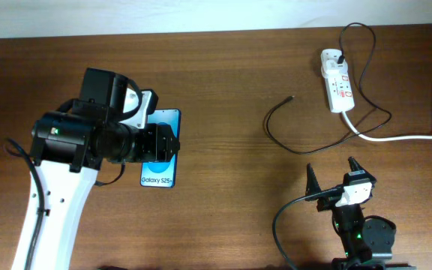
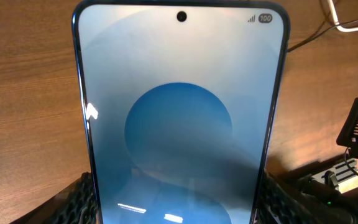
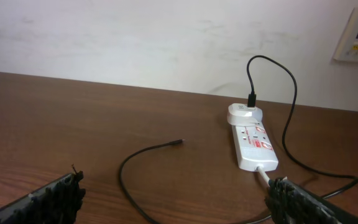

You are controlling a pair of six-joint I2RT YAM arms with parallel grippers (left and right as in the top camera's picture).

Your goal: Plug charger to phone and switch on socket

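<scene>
The phone (image 1: 158, 178) is held up above the wooden table at the left, blue screen up. It fills the left wrist view (image 2: 179, 112). My left gripper (image 1: 163, 144) sits over its middle, and its fingers (image 2: 178, 199) press against both long edges. The charger cable (image 1: 270, 127) loops across the table, with its free plug tip (image 1: 291, 97) lying loose, also in the right wrist view (image 3: 179, 142). Its other end goes into a white adapter on the socket (image 1: 337, 81), which also shows in the right wrist view (image 3: 253, 142). My right gripper (image 1: 332, 176) is open and empty near the front edge (image 3: 179, 202).
The socket's thick white cord (image 1: 403, 136) runs to the right edge of the table. The right arm's base (image 1: 362, 236) stands at the front. A wall (image 3: 166, 37) rises behind the table's far edge.
</scene>
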